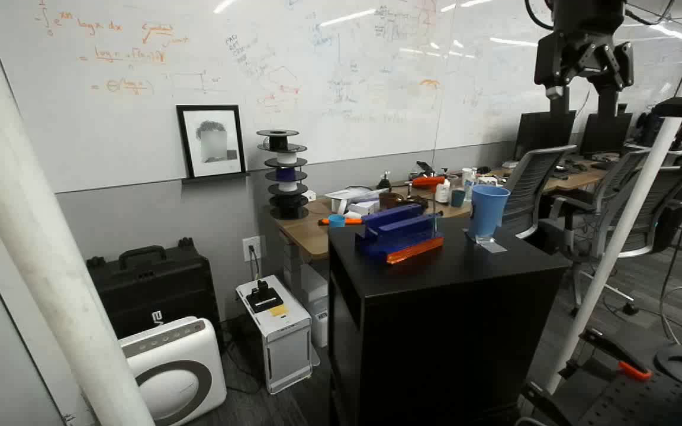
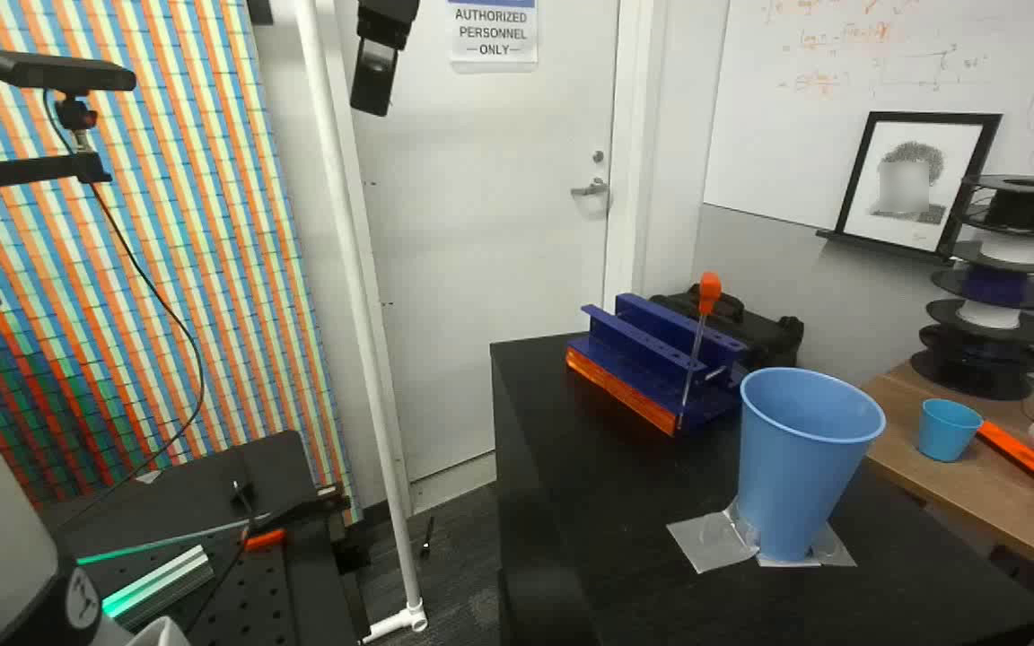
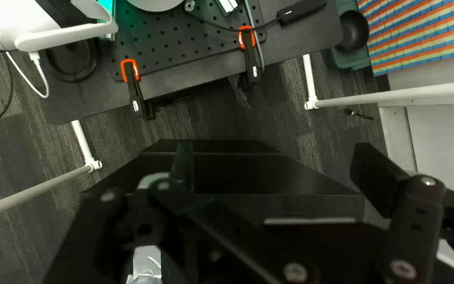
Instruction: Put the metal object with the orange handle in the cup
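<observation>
The cup looks like smooth plastic with a soft sheen; the tape at its foot is crinkled and shiny. The slender tool pairs a bright metal shaft with a plastic-looking orange handle. The blue boxy object looks plastic, its orange strip glossy. The black cabinet is smooth, the desk wood-like, the whiteboard glossy, the floor rough as carpet. The gripper is matt black with shiny screw heads.

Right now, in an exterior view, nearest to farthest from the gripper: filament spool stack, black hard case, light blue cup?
1. Light blue cup: on the black cabinet, below the gripper.
2. Filament spool stack: on the desk, near the whiteboard.
3. Black hard case: low, at picture left.
</observation>
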{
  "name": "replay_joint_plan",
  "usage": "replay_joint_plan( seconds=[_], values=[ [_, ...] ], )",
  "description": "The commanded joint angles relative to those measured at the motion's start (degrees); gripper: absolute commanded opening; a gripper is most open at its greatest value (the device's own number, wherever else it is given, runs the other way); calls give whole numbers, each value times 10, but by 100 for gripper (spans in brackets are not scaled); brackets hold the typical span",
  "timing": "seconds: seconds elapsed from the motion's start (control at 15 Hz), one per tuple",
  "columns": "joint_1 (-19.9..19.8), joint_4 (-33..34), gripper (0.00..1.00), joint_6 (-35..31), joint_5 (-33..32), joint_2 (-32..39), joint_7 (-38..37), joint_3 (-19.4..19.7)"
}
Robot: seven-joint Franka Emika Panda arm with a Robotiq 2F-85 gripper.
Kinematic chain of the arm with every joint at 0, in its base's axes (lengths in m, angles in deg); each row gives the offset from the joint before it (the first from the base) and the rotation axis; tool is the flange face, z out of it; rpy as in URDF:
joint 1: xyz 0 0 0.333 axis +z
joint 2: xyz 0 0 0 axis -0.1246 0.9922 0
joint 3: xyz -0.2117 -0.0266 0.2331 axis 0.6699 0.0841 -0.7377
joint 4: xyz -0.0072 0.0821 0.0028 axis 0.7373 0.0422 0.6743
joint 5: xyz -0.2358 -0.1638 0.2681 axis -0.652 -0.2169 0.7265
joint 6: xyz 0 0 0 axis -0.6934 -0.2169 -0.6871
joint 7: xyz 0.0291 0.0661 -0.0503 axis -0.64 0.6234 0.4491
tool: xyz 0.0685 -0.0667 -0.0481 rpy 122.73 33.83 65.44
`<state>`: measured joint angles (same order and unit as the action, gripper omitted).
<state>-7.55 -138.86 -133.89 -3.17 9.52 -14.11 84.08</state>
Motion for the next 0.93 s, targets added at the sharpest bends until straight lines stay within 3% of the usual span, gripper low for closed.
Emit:
replay_joint_plan(
  seconds=[0.0,0.2,0.53,0.87],
  values=[
    [-6,3,100,1,2,0,3,-5],
    [-6,6,100,1,2,-2,3,-5],
    [-1,61,100,-38,-116,44,118,10],
    [-13,113,100,-174,-190,127,194,56]
  ],
)
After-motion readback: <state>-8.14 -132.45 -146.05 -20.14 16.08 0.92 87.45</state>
